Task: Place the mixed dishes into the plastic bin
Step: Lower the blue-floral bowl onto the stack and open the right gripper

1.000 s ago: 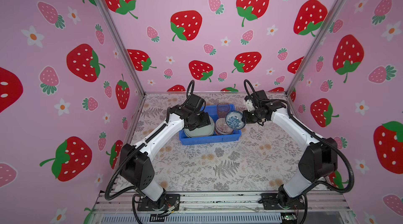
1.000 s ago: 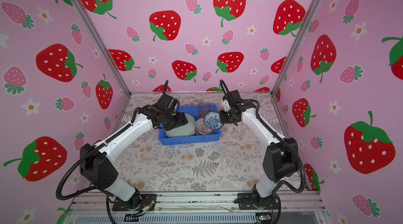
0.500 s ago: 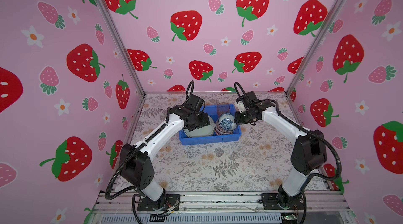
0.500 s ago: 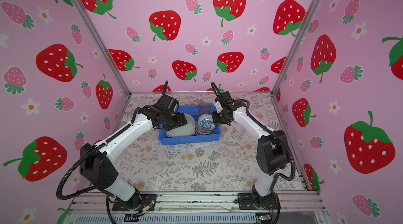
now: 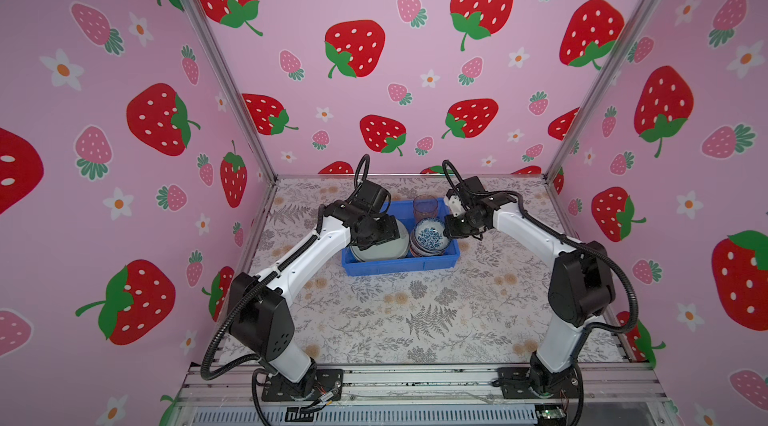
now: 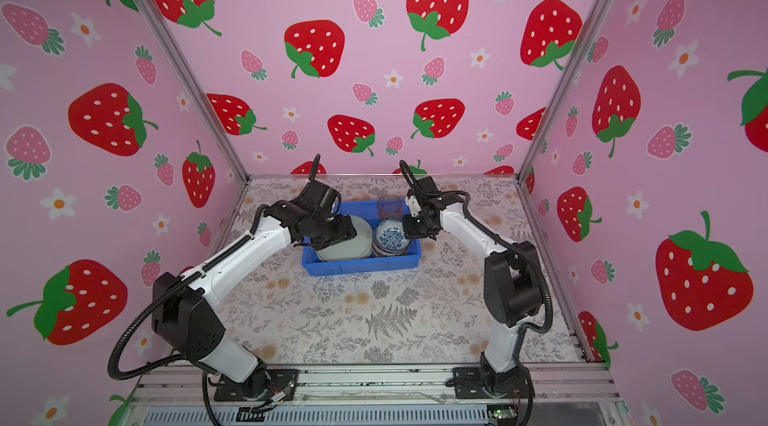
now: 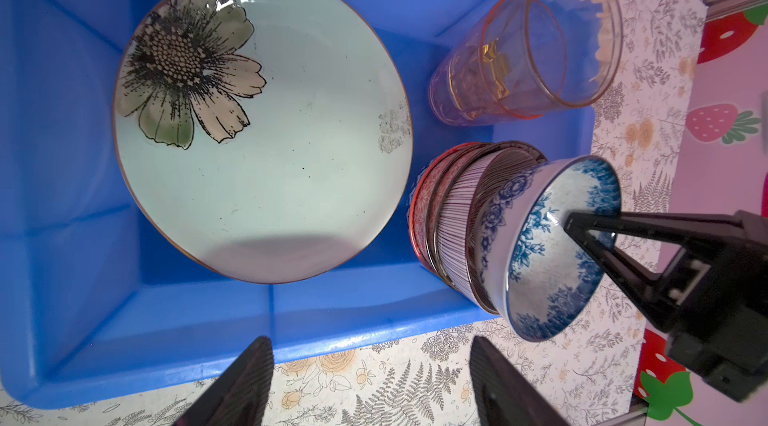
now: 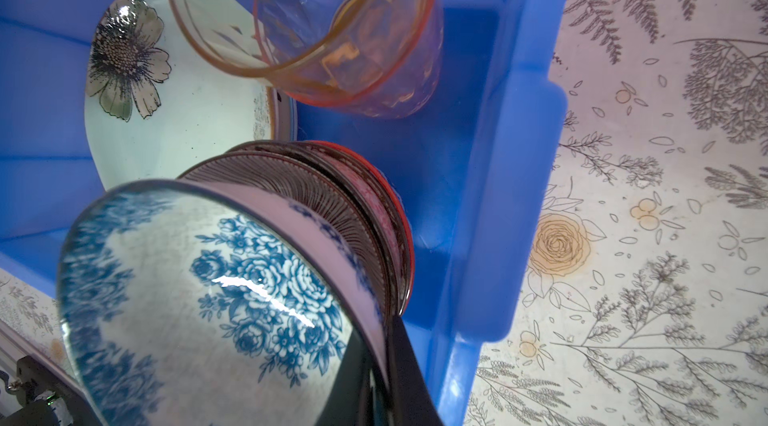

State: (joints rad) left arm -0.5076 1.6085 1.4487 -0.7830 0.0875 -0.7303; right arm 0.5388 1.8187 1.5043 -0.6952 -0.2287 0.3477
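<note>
Blue-white bowl [image 5: 430, 235]: lies tilted on the bowl stack [image 7: 453, 212] in the right front corner of the bin [image 5: 399, 268]. The bin sits mid worktop [image 5: 415, 320], toward the back edge. Right hand [image 5: 451, 231] is pinched tight on the bowl's rim. Left hand [image 7: 370, 361] is wide open and empty, above the bin's left half. Plate [image 7: 262, 125] and tumbler [image 7: 528, 42] are inside.

Step, as judged: seating the bowl. Next: level it into the stack, then let go gently, or it may slide.
</note>
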